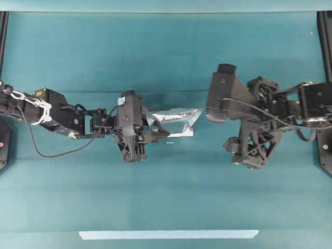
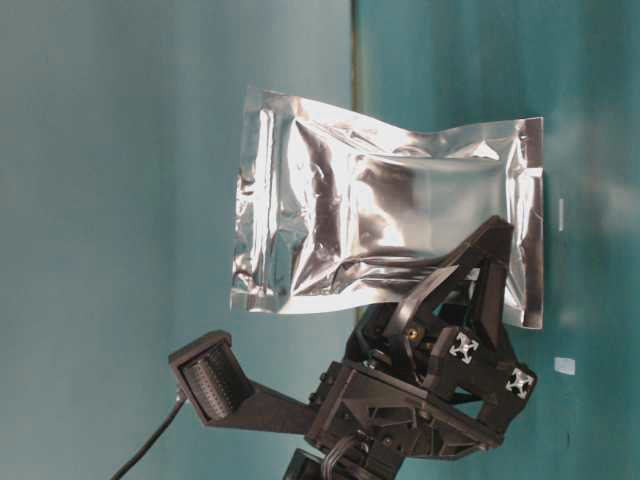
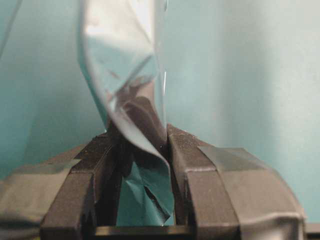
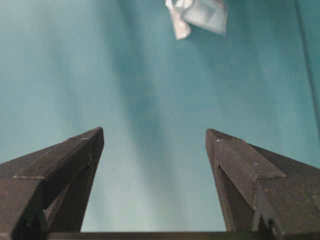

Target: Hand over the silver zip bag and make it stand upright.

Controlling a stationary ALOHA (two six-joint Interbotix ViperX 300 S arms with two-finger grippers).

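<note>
In the overhead view the left tool (image 1: 154, 136) is pinching one edge of the silver zip bag (image 1: 174, 122), and the bag is sticking out from its tips toward the right arm, above the teal tabletop (image 1: 166, 62). The right tool (image 1: 236, 148) is staying well apart from the bag, with nothing in it, though its tips are hard to see under the dark arm. A long pale tape strip (image 1: 168, 234) is lying on the tabletop far from both tools. In the table-level view the silver zip bag (image 2: 390, 220) is showing its wide crinkled face just behind a tool (image 2: 445, 330), whose black fingers (image 2: 440, 285) are crossing the lower part of the foil; I cannot tell from this view alone which arm it is. In the left wrist view the left tool (image 3: 145, 150) is standing nearly closed, its two fingers (image 3: 192, 170) pressing the folded foil of the silver zip bag (image 3: 125, 75) between them, and the bag is rising up and away from the tips. In the right wrist view the right tool (image 4: 155, 137) is standing wide open and is gripping nothing; the silver zip bag (image 4: 200, 15) is appearing small and far ahead of its tips.
</note>
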